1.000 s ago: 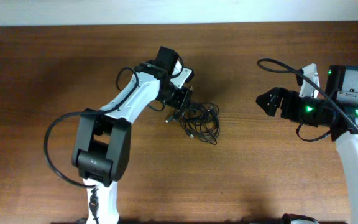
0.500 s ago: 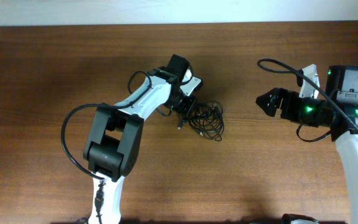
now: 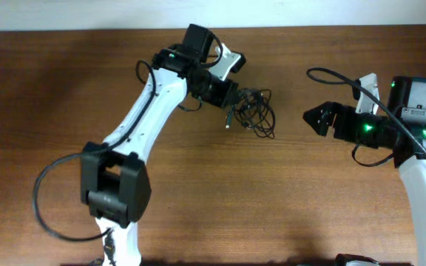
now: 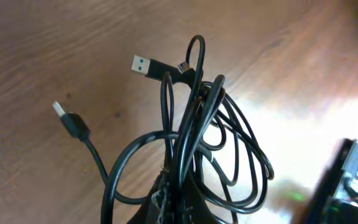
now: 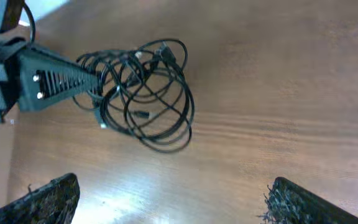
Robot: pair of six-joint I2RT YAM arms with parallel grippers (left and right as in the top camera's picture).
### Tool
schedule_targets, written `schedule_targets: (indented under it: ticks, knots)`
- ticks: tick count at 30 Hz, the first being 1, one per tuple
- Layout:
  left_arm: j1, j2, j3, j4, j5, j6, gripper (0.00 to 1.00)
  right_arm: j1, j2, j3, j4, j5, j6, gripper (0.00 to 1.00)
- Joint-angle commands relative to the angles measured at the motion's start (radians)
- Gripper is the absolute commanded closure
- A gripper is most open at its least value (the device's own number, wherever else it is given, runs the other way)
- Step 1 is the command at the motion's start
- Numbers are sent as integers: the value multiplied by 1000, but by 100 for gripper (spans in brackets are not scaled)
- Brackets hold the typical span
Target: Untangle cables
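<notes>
Left gripper (image 3: 234, 94): clenched on the cables (image 3: 257, 111), pinching several strands together at the left side of the bundle; it sits close to the table's (image 3: 65, 89) far edge, about midway along it.
Right gripper (image 3: 310, 118): jaws spread wide with nothing between them; it is toward the right edge, pointing at the bundle and well apart from it.
Cables: thin black cords in one loose tangle of overlapping loops, fanning out from the left gripper toward the right edge. Whether the lowest loops touch the wood cannot be told.
Loose ends: in the left wrist view a blue-cored plug (image 4: 143, 64) sticks out at the top of the bundle, and a silver-tipped plug (image 4: 61, 110) on a curving cord lies off to one side, apart from the loops.
Right wrist view: the tangle (image 5: 145, 93) sits ahead between the two dark fingers (image 5: 51, 196), with the left gripper (image 5: 95, 84) gripping its edge.
Left arm (image 3: 150, 111): white with black joints, stretched from the near edge up to the far edge.
Table: brown wood grain.
</notes>
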Motion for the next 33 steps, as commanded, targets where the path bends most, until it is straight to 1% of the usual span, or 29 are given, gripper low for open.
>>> schedule_targets:
  ticks: [1, 2, 3, 5, 7, 9, 11, 12, 14, 17, 20, 22, 24, 26, 27, 29, 33]
  knots:
    - [-1, -86, 27, -23, 149, -3, 100, 13, 3, 22, 48, -94, 10, 2]
    - [2, -92, 27, -32, 190, -3, 100, 24, 3, 22, 61, -95, 25, 2]
    - [12, -92, 27, -53, 274, -3, 100, 46, 3, 22, 77, -94, 39, 5]
    - [30, -92, 27, -82, 363, -2, 100, 91, 3, 22, 101, -92, 58, 9]
    - [42, -92, 27, -88, 417, -2, 100, 134, 3, 22, 121, -47, 110, 15]
    - [44, -92, 27, -87, 452, -2, 100, 179, 3, 22, 126, 37, 174, 17]
    - [44, -92, 27, -85, 482, -2, 100, 216, 4, 22, 131, 119, 248, 27]
    - [44, -92, 27, -79, 497, -2, 100, 224, 6, 22, 144, 122, 266, 31]
    - [43, -92, 27, -68, 496, -2, 100, 247, 24, 22, 187, 122, 327, 44]
    - [43, -92, 27, -64, 481, -2, 100, 296, 79, 22, 232, 118, 381, 49]
    - [42, -92, 27, -64, 467, -2, 100, 362, 150, 22, 296, 107, 425, 51]
    - [41, -92, 27, -64, 484, -5, 100, 388, 194, 22, 330, 106, 451, 61]
    - [41, -92, 27, -64, 549, -6, 100, 391, 227, 22, 351, 108, 473, 70]
    - [41, -92, 27, -64, 574, -5, 100, 391, 231, 22, 355, 119, 472, 85]
    - [44, -92, 27, -63, 569, -5, 100, 390, 231, 23, 355, 119, 472, 96]
    - [51, -92, 27, -63, 532, -5, 100, 379, 231, 23, 351, 118, 472, 96]
    - [97, -92, 27, -66, 372, -10, 100, 316, 210, 23, 302, 118, 421, 96]
